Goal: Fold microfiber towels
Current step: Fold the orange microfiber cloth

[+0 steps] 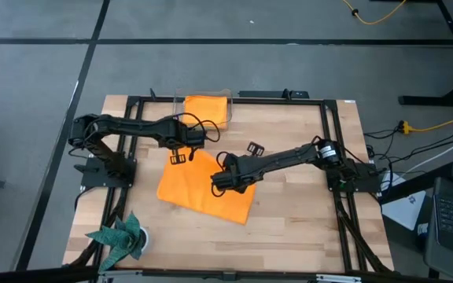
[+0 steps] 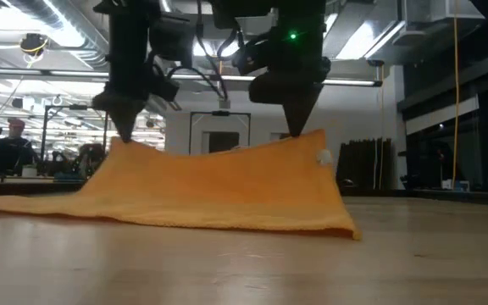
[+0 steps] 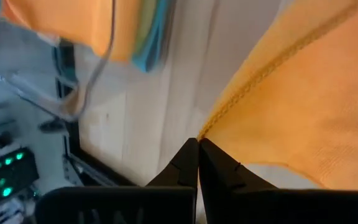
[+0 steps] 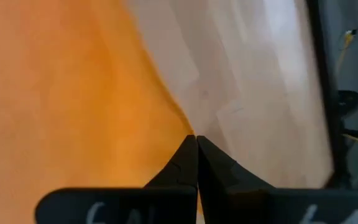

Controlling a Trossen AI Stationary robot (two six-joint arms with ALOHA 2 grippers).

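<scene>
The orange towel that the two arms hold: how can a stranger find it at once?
Look at the middle of the wooden table. The orange towel lies spread there, and the left gripper and right gripper each pinch an edge. The other towels sit stacked at the far edge, untouched.

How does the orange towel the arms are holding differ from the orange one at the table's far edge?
The held orange towel is spread open at mid-table, two corners lifted by the left gripper and right gripper. The far orange towel looks smaller, lies untouched on a stack. Both are bright orange.
</scene>
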